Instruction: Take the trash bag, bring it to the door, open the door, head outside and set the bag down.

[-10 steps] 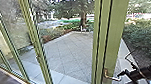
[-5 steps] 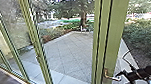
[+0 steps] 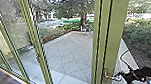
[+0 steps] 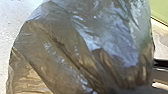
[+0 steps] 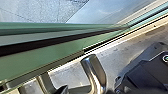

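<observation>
tree (image 3: 83,18) beyond paving (image 3: 64,50); green bushes (image 3: 141,31) beside paving; dark floor (image 3: 6,82) inside.

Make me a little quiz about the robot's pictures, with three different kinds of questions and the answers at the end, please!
1. Pick one: what colour is the door?
a) red
b) green
c) purple

2. True or false: the right gripper is close to the door handle.

3. Fill in the gap with "smooth" or "wrinkly": in the left wrist view, the trash bag looks ____.

Key: 1. b; 2. true; 3. wrinkly
</observation>
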